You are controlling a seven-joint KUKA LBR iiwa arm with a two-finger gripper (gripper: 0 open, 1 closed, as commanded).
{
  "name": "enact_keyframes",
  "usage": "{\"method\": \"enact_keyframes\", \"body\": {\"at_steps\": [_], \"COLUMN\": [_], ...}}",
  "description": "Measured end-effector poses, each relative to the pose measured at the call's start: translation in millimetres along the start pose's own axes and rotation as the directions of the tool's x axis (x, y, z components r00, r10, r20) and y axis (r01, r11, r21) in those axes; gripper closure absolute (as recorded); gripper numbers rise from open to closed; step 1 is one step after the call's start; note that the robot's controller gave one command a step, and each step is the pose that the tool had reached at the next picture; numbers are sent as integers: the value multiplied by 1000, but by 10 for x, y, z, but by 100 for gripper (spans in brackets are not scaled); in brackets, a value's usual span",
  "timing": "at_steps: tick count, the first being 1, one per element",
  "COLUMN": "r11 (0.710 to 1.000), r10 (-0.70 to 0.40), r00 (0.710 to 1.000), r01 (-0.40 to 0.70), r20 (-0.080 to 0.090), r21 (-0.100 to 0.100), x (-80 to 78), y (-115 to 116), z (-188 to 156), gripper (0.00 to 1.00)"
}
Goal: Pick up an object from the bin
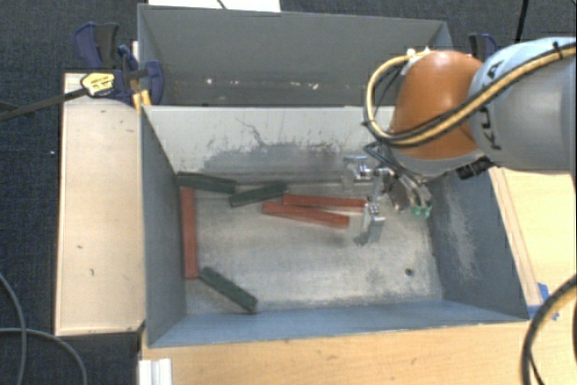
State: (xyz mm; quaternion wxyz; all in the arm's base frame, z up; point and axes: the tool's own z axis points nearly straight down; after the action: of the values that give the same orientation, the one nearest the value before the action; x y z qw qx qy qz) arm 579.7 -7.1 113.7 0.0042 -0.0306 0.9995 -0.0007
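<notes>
My gripper (368, 225) hangs low in the right half of the bin, just above the floor. Right beside it, to its left, lie two long red-brown bars (306, 210), one partly over the other, their right ends reaching up to the gripper. Nothing shows held in the gripper. A short dark green bar (257, 192) lies just beyond the left end of the red-brown pair.
Another dark green bar (206, 183) lies at the back left. A red-brown bar (189, 234) runs along the left wall, and a dark green bar (227, 288) lies slanted at the front left. The arm with its orange cover comes in over the right wall.
</notes>
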Motion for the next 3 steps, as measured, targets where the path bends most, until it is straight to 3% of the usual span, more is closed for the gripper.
{"method": "enact_keyframes", "body": {"at_steps": [1,2,3], "r11": [1000,996,996], "r10": [31,-87,-87], "r00": [999,996,996], "r01": [-31,87,87], "r20": [-7,-4,-4], "r21": [-3,-3,-3], "x": [-5,-158,-158], "y": [315,452,452], "z": [341,364,364], "gripper": [0,100,0]}}
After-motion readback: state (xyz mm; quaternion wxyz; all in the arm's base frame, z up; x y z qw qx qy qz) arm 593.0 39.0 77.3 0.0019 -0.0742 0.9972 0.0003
